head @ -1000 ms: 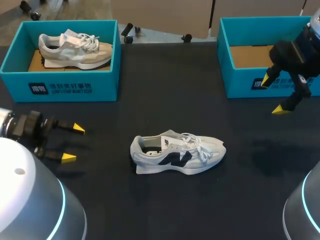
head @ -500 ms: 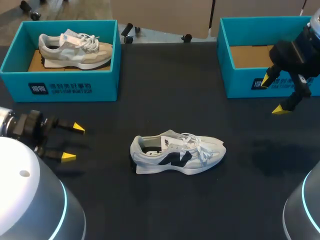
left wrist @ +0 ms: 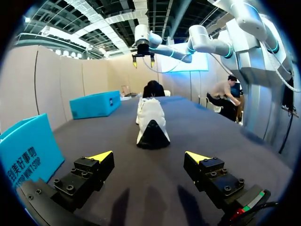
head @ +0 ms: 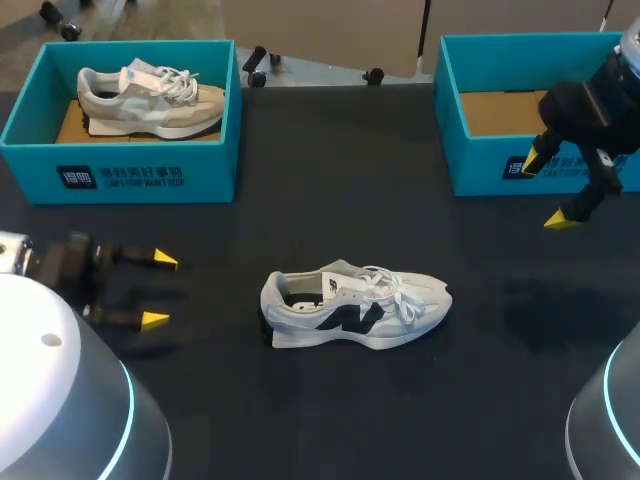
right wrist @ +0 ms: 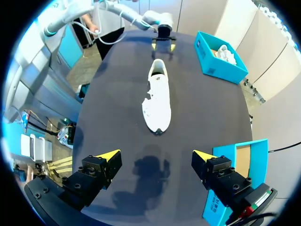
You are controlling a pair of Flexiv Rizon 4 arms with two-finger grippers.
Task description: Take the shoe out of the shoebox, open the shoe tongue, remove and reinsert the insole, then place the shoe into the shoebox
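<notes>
Shoe (head: 355, 307) lies left-right on worktop (head: 300, 420), heel toward left claw (head: 160, 290), the nearer one. Right claw (head: 545, 192) hangs far right by box (head: 490, 165). Both claws apart, holding nothing.

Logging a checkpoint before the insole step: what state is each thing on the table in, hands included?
white shoe: on the table, upright on its sole, laced, ungripped
right shoebox: lidless, no shoe seen inside
left shoebox: lidless, holding a beige shoe
left hand: open, empty
right hand: open, empty
</notes>
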